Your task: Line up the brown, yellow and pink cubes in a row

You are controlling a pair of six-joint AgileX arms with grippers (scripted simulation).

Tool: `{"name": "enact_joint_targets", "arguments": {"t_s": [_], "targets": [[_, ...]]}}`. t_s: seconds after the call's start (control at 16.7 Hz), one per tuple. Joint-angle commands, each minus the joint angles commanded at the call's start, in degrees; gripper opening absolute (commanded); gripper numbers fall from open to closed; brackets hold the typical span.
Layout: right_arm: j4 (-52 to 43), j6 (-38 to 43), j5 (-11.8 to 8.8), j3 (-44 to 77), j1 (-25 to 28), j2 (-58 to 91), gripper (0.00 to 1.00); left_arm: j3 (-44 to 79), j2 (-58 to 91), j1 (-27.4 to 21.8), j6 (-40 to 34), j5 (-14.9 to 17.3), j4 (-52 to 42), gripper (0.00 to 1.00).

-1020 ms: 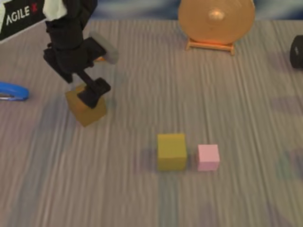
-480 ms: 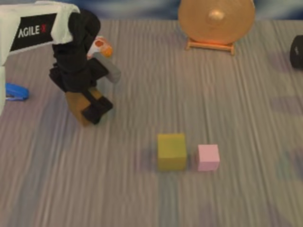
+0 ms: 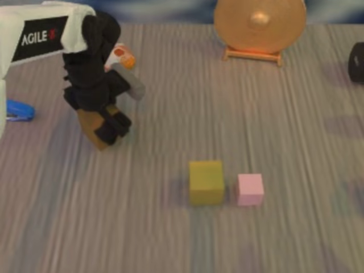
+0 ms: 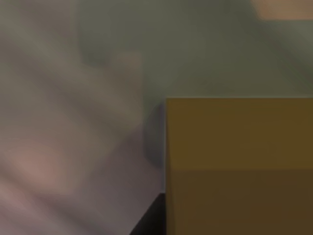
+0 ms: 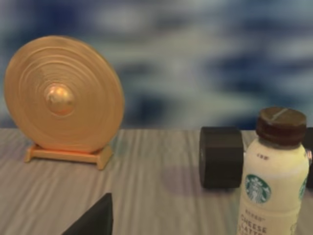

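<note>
The tan-brown cube (image 3: 91,122) sits at the table's left, turned at an angle, mostly covered by my left arm. My left gripper (image 3: 102,124) is down around it and shut on it; one dark finger (image 3: 112,127) presses its right face. In the left wrist view the brown cube (image 4: 239,166) fills the lower right, with a finger (image 4: 151,220) against its edge. The mustard-yellow cube (image 3: 206,182) and the smaller pink cube (image 3: 250,189) stand side by side near the middle front, a small gap between them. Only a dark wedge of my right gripper (image 5: 95,221) shows; that arm is outside the top view.
A golden disc on a stand (image 3: 260,25) is at the back centre. A blue stapler (image 3: 17,111) lies at the left edge. A black dumbbell (image 3: 357,62) is at the right edge with a coffee bottle (image 5: 274,171) beside it. A small orange-and-white object (image 3: 122,57) lies behind my left arm.
My left gripper came down over the brown cube, and its finger has drawn in against the cube's side. The yellow and pink cubes have not moved.
</note>
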Motion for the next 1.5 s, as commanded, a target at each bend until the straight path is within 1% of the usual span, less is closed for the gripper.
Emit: {"name": "enact_joint_targets", "arguments": {"t_s": [0.3, 0.36, 0.9, 1.02, 1.32, 1.5], "targets": [[0.00, 0.00, 0.00, 0.00, 0.00, 0.00, 1.00, 0.00, 0.00, 0.00, 0.00, 0.00, 0.00, 0.02], [0.00, 0.00, 0.00, 0.00, 0.00, 0.00, 1.00, 0.00, 0.00, 0.00, 0.00, 0.00, 0.00, 0.00], [0.00, 0.00, 0.00, 0.00, 0.00, 0.00, 1.00, 0.20, -0.69, -0.12, -0.09, 0.28, -0.47, 0.00], [0.00, 0.00, 0.00, 0.00, 0.00, 0.00, 1.00, 1.96, -1.16, 0.03, -0.05, 0.28, -2.65, 0.00], [0.00, 0.00, 0.00, 0.00, 0.00, 0.00, 1.00, 8.60, -3.75, 0.76, -0.12, 0.25, -12.38, 0.00], [0.00, 0.00, 0.00, 0.00, 0.00, 0.00, 1.00, 9.73, -4.41, 0.94, -0.20, 0.24, -13.74, 0.00]]}}
